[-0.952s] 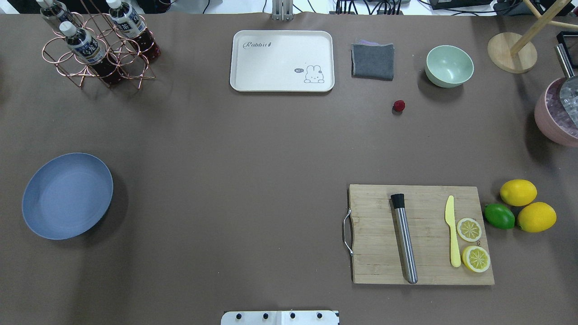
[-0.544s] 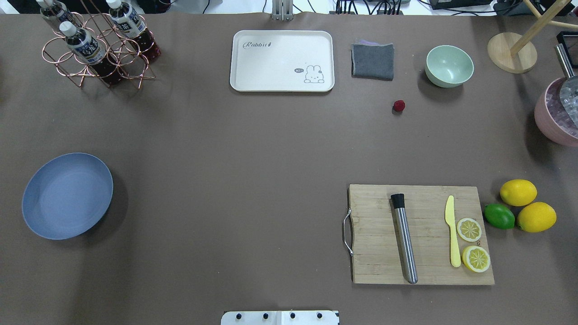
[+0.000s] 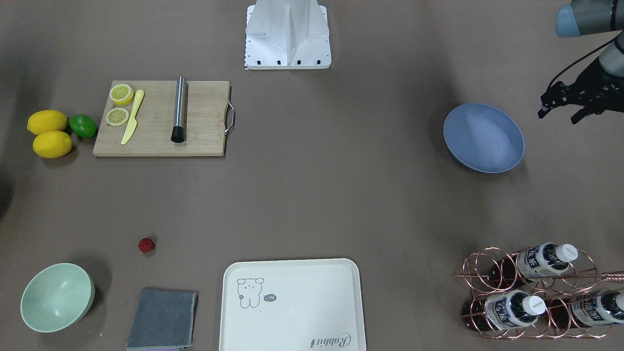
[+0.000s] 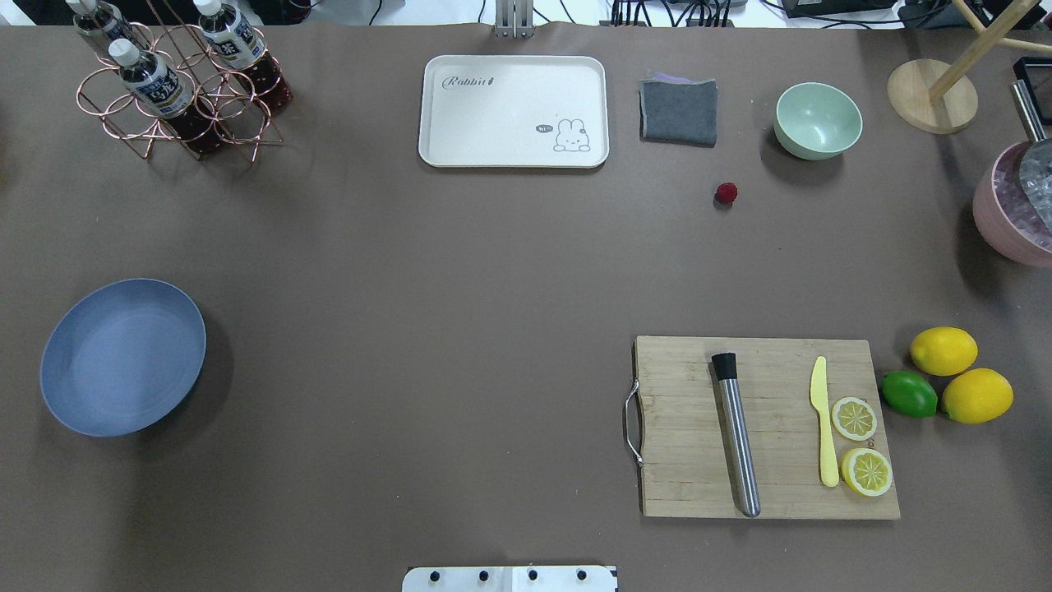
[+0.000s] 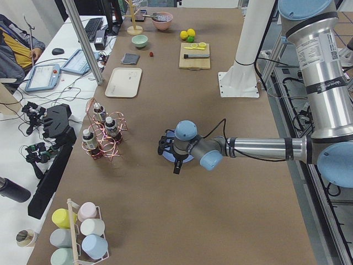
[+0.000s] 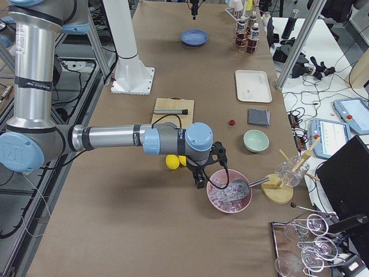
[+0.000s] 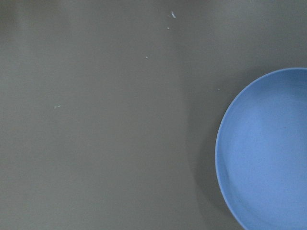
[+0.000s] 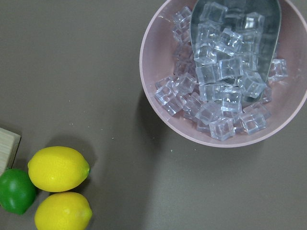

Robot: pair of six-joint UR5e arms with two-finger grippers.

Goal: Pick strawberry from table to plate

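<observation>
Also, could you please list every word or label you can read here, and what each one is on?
"Rabbit": on the cream tray.
Speech bubble beside the tray's rabbit drawing: too small to read.
Bottle labels: too blurred to read.
Printed label on the left arm: too small to read.

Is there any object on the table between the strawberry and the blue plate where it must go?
Nothing visible does. The straight path from the strawberry to the plate crosses only bare table; the tray and cutting board lie off to either side.
</observation>
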